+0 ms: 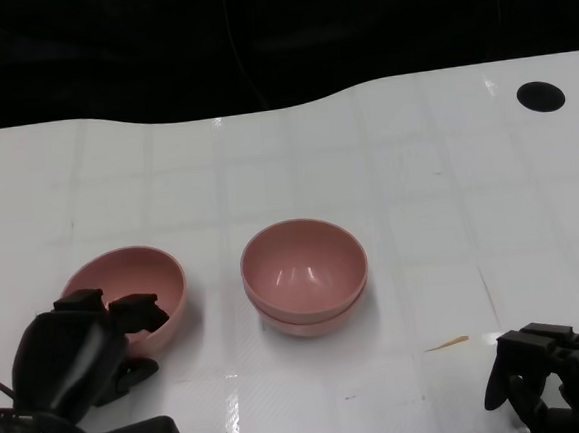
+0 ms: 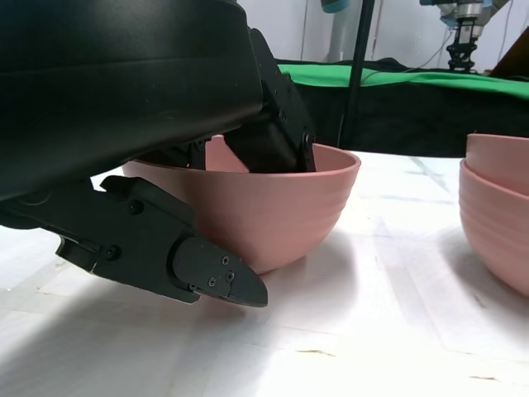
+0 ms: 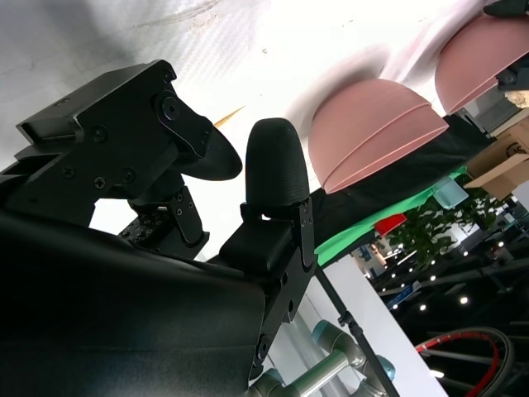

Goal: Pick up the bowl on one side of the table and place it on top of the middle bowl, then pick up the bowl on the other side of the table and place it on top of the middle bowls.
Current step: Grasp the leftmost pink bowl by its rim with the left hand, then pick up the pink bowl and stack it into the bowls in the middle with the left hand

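Left hand: black hand (image 1: 84,343) at the near left of the table, on the near rim of the side bowl; fingers (image 2: 273,124) reach over the rim into the bowl while a lower finger (image 2: 178,252) lies against the outer wall, as the hand closes on the bowl's edge.
Right hand: black hand (image 1: 552,371) at the near right corner, resting low over the table; fingers curled inward, nothing between them in the right wrist view.
Side bowl: pink bowl (image 1: 149,278) on the left side of the table, upright, its base on the surface in the left wrist view (image 2: 289,207); well apart from the middle stack.
Middle stack: two pink bowls nested one inside the other (image 1: 304,275) at the table's centre, upright; double rim shows as a ridge around the wall (image 3: 372,132); its edge also shows in the left wrist view (image 2: 500,215).
Table: white surface (image 1: 416,166) with a faint grid of lines.
Hole: round black opening (image 1: 540,95) at the far right of the table.
Mark: small orange-brown streak (image 1: 448,343) on the table, between the stack and the right hand.
Backdrop: dark cloth (image 1: 255,39) beyond the table's far edge.
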Action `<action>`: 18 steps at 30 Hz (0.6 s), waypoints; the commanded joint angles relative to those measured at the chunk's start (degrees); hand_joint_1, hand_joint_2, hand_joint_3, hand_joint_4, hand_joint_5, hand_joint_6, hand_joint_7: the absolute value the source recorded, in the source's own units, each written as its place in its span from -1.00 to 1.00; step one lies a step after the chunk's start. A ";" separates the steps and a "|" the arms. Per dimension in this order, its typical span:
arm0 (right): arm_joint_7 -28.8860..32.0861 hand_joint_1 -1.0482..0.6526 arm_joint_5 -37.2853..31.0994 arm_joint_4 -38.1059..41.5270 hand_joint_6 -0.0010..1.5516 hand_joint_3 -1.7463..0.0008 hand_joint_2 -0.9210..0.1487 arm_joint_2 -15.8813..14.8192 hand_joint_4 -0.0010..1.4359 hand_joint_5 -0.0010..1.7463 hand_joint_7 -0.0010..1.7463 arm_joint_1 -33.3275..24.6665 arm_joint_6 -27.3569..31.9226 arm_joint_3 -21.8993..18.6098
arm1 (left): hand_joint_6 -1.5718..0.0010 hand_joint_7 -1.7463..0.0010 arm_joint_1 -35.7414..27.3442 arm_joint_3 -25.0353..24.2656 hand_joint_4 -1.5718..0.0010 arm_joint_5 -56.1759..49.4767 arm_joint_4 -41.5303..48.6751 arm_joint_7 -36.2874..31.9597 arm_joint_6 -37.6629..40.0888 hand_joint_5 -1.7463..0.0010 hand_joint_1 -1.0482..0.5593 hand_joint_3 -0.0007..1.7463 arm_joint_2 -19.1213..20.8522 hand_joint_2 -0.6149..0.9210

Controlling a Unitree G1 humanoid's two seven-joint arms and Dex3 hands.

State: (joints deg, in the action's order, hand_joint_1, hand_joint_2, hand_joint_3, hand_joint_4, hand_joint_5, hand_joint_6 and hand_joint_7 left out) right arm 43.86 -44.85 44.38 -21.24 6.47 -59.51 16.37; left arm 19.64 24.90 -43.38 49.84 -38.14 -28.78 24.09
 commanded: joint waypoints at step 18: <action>1.45 0.11 -0.11 2.37 -0.09 -0.40 -0.30 -1.41 0.09 1.00 0.77 1.30 -0.65 0.64 | 0.17 -0.74 -5.01 -6.86 0.13 4.96 -17.22 13.63 3.97 -1.00 0.22 -0.53 4.26 0.95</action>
State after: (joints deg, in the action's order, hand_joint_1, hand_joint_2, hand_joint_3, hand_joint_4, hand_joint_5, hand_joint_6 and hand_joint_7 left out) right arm 44.51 -44.88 46.29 -21.35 7.23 -59.60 16.89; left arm 15.60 18.89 -39.31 33.78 -25.50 -25.18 26.99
